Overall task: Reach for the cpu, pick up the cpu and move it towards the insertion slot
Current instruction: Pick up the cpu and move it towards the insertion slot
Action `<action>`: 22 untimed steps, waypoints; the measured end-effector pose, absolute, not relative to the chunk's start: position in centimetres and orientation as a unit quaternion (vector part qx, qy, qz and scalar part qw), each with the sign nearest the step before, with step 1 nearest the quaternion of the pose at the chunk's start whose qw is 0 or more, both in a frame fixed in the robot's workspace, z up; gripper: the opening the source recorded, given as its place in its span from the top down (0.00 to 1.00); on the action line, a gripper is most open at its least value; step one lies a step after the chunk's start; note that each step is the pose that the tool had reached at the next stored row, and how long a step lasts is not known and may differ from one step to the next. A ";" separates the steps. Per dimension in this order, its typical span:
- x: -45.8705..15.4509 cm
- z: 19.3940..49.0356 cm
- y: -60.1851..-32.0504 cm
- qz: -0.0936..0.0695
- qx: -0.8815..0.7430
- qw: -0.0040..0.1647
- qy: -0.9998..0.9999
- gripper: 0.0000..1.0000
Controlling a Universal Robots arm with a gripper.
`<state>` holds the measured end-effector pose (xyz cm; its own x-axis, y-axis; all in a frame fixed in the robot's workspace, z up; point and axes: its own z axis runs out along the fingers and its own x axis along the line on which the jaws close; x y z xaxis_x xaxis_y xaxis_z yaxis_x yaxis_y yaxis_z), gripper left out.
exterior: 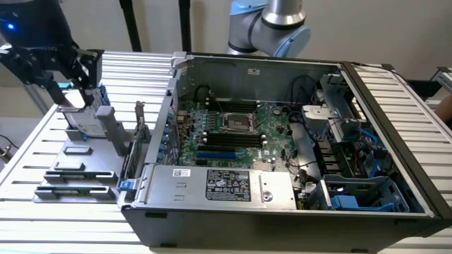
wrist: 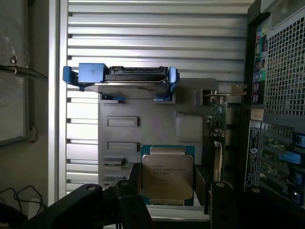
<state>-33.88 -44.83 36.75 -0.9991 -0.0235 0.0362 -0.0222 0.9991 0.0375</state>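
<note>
Item: the cpu, a flat square chip with its silver lid facing the wrist camera, set squarely within the claw, whose jaws appear clamped on two opposite edges. It is near-square, so it has no long axis to speak of. Beneath the claw: grey holder tray; beyond it, hard drive in a blue bracket. Destination: the insertion slot, well apart from the claw toward the exterior view's right, past the near wall of the open computer case.
</note>
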 end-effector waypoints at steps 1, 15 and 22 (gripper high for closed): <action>-33.4 37.1 -44.8 -0.019 0.011 0.018 -1.000 0.46; -27.1 40.2 -44.9 -0.027 0.012 0.018 -0.999 0.46; -23.9 40.5 -44.9 -0.030 0.012 0.018 -0.999 0.46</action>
